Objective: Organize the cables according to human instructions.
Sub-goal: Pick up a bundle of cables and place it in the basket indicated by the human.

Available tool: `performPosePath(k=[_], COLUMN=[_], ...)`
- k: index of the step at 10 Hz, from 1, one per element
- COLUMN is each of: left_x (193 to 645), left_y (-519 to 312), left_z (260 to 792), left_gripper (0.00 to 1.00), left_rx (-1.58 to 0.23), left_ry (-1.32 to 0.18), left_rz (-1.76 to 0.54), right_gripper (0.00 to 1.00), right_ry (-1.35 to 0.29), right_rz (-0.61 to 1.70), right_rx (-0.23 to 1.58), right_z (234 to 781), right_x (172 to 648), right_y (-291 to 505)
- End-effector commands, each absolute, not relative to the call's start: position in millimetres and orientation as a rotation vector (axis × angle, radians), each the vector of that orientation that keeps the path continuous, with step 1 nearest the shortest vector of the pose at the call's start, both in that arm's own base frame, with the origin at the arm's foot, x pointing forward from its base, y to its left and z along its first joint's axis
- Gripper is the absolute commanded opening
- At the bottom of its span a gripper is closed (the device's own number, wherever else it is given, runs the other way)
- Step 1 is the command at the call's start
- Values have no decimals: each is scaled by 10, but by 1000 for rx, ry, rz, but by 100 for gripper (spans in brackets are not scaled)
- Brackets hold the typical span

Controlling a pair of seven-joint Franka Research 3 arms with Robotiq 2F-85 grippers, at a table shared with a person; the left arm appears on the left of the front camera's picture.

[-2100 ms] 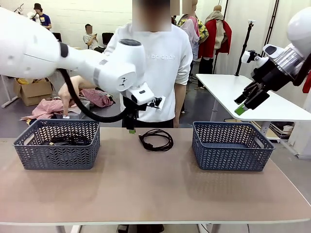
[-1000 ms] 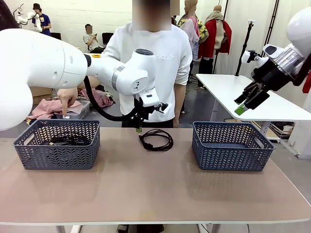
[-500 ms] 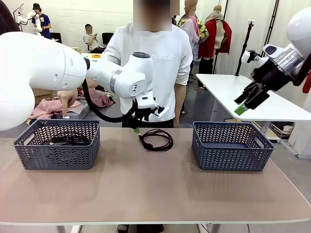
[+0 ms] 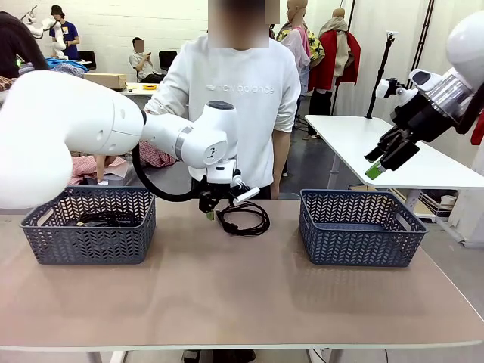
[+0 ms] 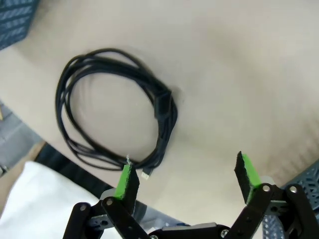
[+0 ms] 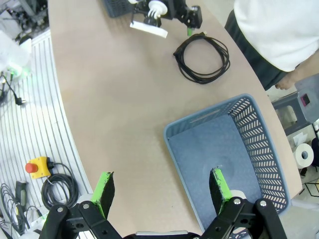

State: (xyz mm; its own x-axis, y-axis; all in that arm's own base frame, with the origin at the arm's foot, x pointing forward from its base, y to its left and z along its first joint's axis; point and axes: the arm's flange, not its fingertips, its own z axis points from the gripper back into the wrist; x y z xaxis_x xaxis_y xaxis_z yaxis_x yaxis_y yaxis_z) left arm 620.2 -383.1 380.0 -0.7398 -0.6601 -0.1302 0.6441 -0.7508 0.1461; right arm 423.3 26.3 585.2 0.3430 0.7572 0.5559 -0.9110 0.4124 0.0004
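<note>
One coiled black cable (image 4: pixel 263 223) lies on the table's far middle, in front of the person. My left gripper (image 4: pixel 214 210) hovers low at the coil's left edge, jaws open. In the left wrist view the coil (image 5: pixel 162 107) lies ahead of the open gripper (image 5: pixel 185 172), whose fingers hold nothing, and one green fingertip (image 5: pixel 127 180) sits near the coil's rim. Another cable (image 4: pixel 106 219) rests inside the left basket (image 4: pixel 89 242). My right gripper (image 4: pixel 382 162) hangs open, high at the right. From above, the right wrist view takes in its own gripper (image 6: pixel 162 181) and the coil (image 6: pixel 178 57).
An empty blue basket (image 4: pixel 361 242) stands on the right, also in the right wrist view (image 6: pixel 234 164). A person in a white sweatshirt (image 4: pixel 242 106) stands at the far edge. A red stop button (image 6: pixel 32 167) lies on the ribbed metal platform by the table.
My left gripper has come down and moved right to the table beside the coiled cable. The right arm has stayed still, and the cable has not moved.
</note>
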Motion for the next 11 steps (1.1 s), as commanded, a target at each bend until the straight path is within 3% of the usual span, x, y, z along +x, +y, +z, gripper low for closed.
performPosePath(k=[1,5,11], left_x=[6375,6559,6667], left_y=[-3895,-3937,-3976], left_z=[3780,3603,3437], left_gripper=[100,100,100], left_rx=[209,184,165], left_ry=[-75,33,15], left_rz=[-2494,-2602,-2548], right_gripper=[100,100,100], right_ry=[-522,-522,-522], right_rz=[1110,1110,1110], right_rx=[333,333,333], right_z=[5877,5877,5877], right_x=[4243,4243,4243], right_y=[261,261,261])
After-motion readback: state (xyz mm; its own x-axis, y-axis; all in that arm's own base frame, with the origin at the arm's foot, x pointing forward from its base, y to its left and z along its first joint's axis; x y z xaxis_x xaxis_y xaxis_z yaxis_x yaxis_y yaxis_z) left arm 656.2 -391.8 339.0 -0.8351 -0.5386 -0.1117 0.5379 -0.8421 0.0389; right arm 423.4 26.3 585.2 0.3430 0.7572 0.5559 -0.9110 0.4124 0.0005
